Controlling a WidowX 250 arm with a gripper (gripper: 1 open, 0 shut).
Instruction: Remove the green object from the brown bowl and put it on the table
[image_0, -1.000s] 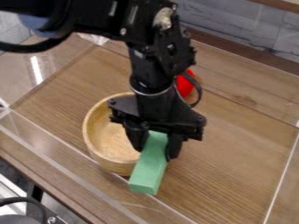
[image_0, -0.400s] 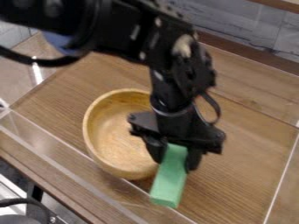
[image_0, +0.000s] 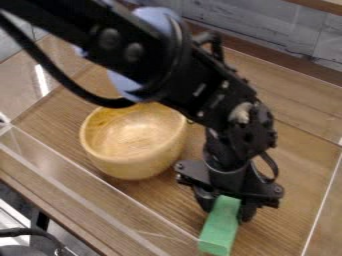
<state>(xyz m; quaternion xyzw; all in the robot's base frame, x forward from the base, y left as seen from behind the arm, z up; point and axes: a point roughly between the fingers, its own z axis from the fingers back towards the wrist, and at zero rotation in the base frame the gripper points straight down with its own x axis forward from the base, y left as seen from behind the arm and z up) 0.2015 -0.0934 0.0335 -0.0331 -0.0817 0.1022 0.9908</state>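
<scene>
A black robot arm (image_0: 174, 80) reaches down over a brown wood-grain table (image_0: 287, 120) edged by clear acrylic walls (image_0: 80, 190), its gripper (image_0: 230, 200) pointing at the tabletop and pinching the upper end of the green object (image_0: 222, 227), a flat, light green rectangular block. The block hangs lengthwise below the black fingers (image_0: 206, 196), which press against its sides, its lower end close to the tabletop near the front acrylic wall; whether that end touches the wood cannot be told from this angle. The block is wholly outside the brown bowl (image_0: 131, 143), which sits just to the left of the gripper in the camera view, on the table, its thick pale rim and grained inside mostly in sight. Nothing lies in the bowl: its hollow shows only bare wood. Bowl and block stand apart, with a strip of tabletop and part of the gripper's black body between them. The arm's bulky links cross the upper left of the picture and hide the table behind the bowl. A grey wall (image_0: 267, 25) runs along the far side of the enclosure, and the far right stretch of the tabletop lies bare.
</scene>
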